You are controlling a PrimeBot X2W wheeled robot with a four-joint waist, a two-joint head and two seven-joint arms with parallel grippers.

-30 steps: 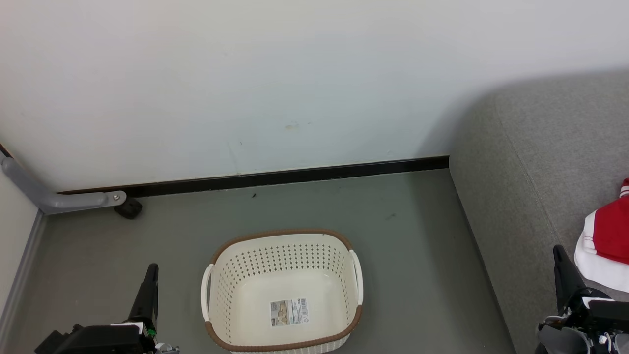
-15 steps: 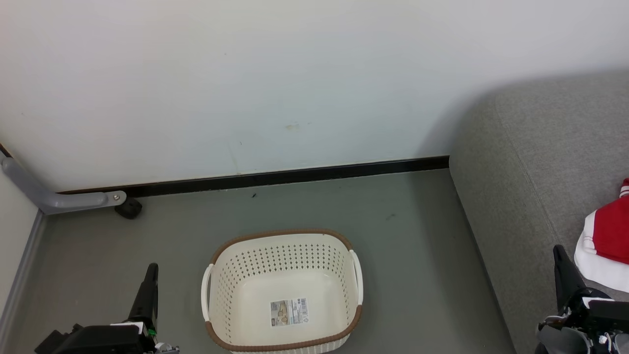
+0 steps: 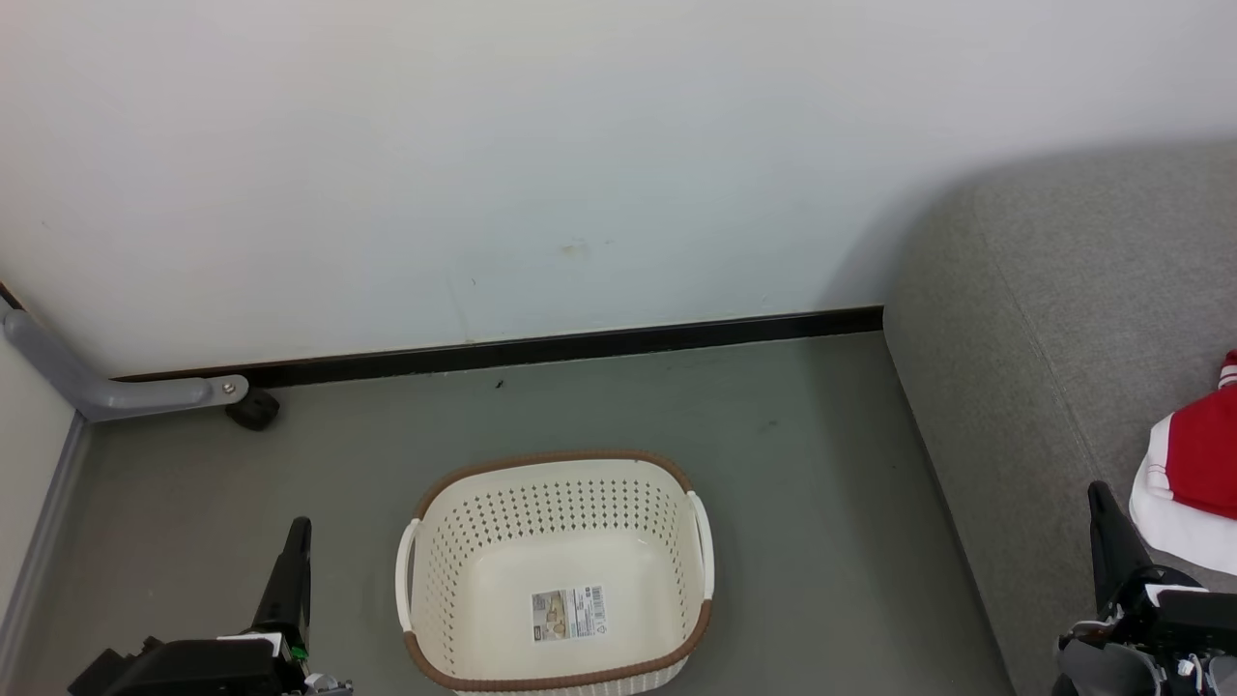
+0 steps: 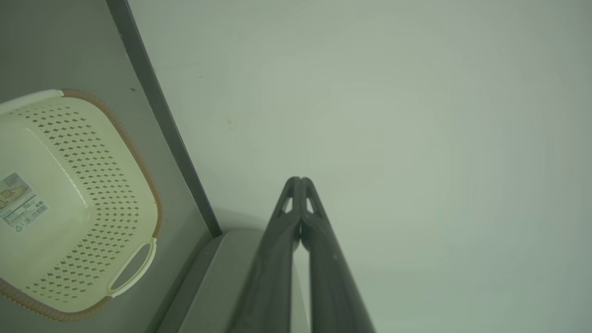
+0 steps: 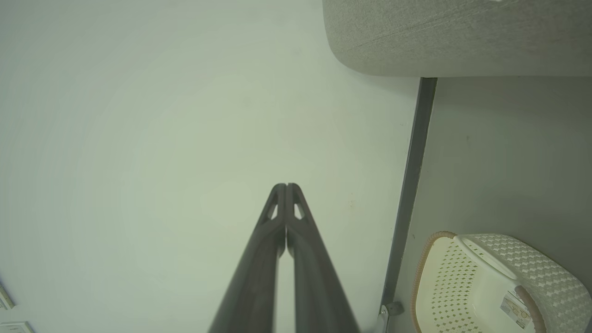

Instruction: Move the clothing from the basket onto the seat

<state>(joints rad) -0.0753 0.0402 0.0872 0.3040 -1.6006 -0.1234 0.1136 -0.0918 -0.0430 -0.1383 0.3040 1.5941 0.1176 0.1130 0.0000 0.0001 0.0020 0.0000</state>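
Left gripper [image 3: 298, 527]: jaws pressed together, the two dark fingers reading as a single blade in the head view; in the left wrist view the left gripper [image 4: 299, 181] shows both tips in contact, with nothing held between them, pointing at the pale wall [image 4: 416, 138]. Right gripper [image 3: 1095, 495]: jaws likewise pressed together; in the right wrist view the right gripper [image 5: 286, 187] shows the tips meeting, with nothing between them, against the same wall [image 5: 138, 138]. The basket [image 3: 556, 457] stands upright on the grey floor [image 3: 821, 464], between the two grippers, just to the right of the left jaws and well apart from the right jaws; its far rim lies slightly beyond the left fingertips; a label sticker [image 3: 568, 614] lies on its floor. In the left wrist view the basket [image 4: 138, 157] sits to the left of the jaws; in the right wrist view the basket [image 5: 462, 286] sits to the lower right of the jaws. The clothing [image 3: 1203, 454], red with a white panel, lies on the seat [image 3: 1063, 290], just to the right of the right jaws and apart from them; it is cut off by the frame edge. The seat [image 5: 439, 37] appears beyond and to the right of the right fingertips in the right wrist view. A dark skirting strip [image 3: 580, 345] runs along the wall base beyond both sets of jaws; a grey bracket [image 3: 116, 391] with a black castor [image 3: 253, 411] lies beyond the left jaws.
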